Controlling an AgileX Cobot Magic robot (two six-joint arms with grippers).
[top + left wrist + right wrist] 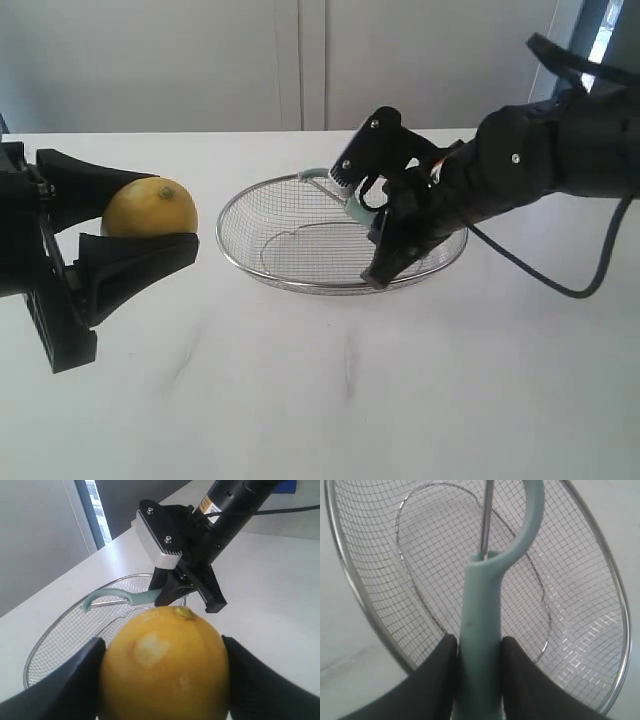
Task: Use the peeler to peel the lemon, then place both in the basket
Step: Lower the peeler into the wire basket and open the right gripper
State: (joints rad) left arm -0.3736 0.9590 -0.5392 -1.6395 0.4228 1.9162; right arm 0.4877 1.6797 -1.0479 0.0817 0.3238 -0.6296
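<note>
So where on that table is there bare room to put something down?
The widest bare stretch of table lies in front of the basket, towards the camera. A narrower strip runs between the lemon in the left end effector and the basket's rim. It is crowded over the basket's right side in the exterior view, where the right end effector holds the peeler.

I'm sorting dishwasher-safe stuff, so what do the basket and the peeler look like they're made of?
The basket looks like metal: a fine silvery wire grid with a thicker shiny rim. The peeler handle seems to be matte pale green plastic, smooth and evenly coloured; the thin shiny rod at its head is probably metal.
</note>
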